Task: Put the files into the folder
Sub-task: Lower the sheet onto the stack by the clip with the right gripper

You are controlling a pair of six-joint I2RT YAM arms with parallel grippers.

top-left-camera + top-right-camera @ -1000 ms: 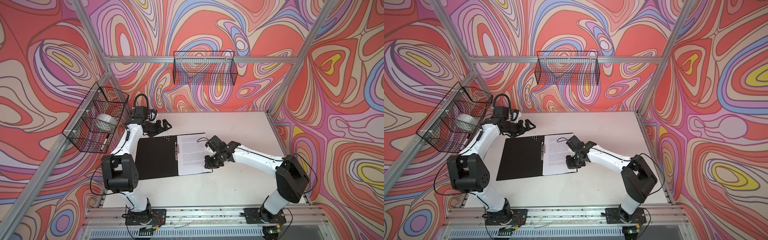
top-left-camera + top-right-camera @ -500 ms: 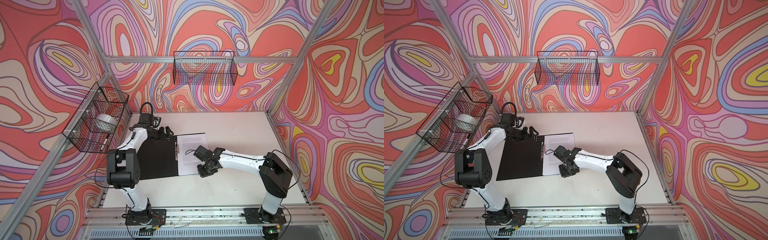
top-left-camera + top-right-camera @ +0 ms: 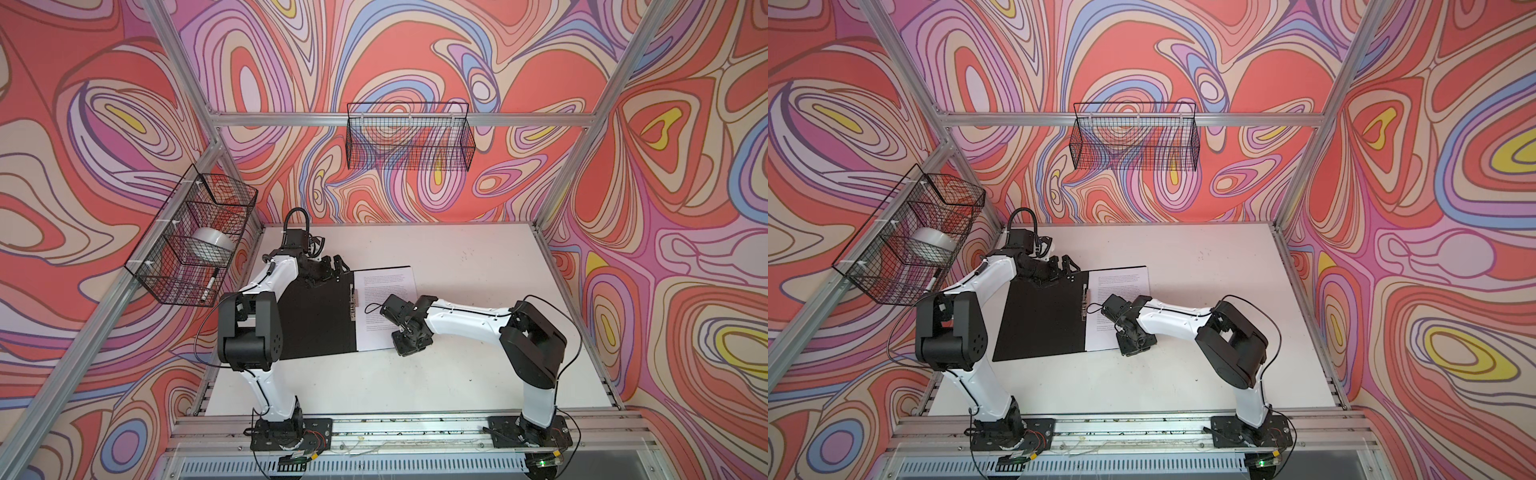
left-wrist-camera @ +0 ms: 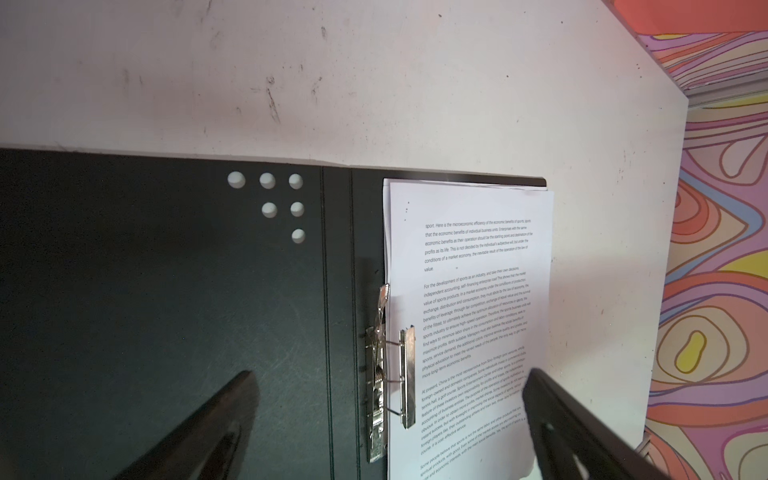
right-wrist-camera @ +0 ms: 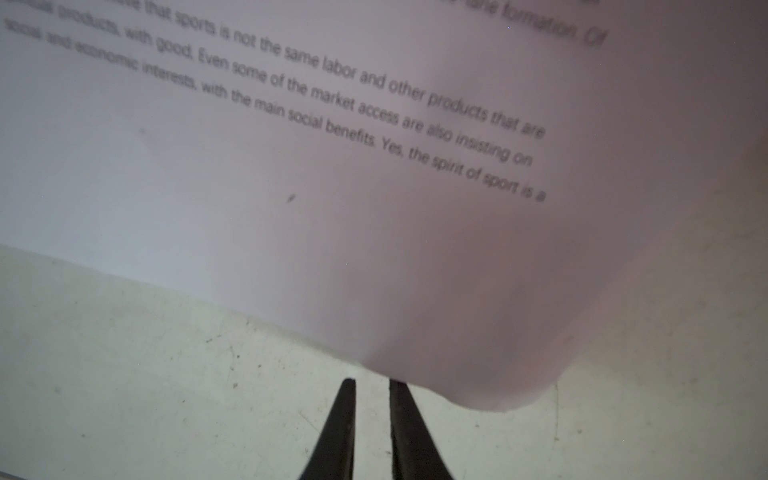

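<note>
A folder (image 3: 316, 316) is lying open, black inside up, on the white table (image 3: 457, 257), with the printed files (image 3: 384, 291) resting on its right half beside the metal spine clip (image 4: 376, 395). The left tool (image 3: 336, 266) is hovering wide open over the folder's far edge. The right tool (image 5: 371, 380) is sitting at the sheets' curling near corner, jaws almost together, visibly gripping nothing. The step looks like squaring the sheets; next is probably closing the cover

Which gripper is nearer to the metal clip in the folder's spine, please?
Left. The left gripper hovers open over the folder's far end, close by the clip. The right gripper sits at the papers' near right corner, across the sheet from the clip.
</note>
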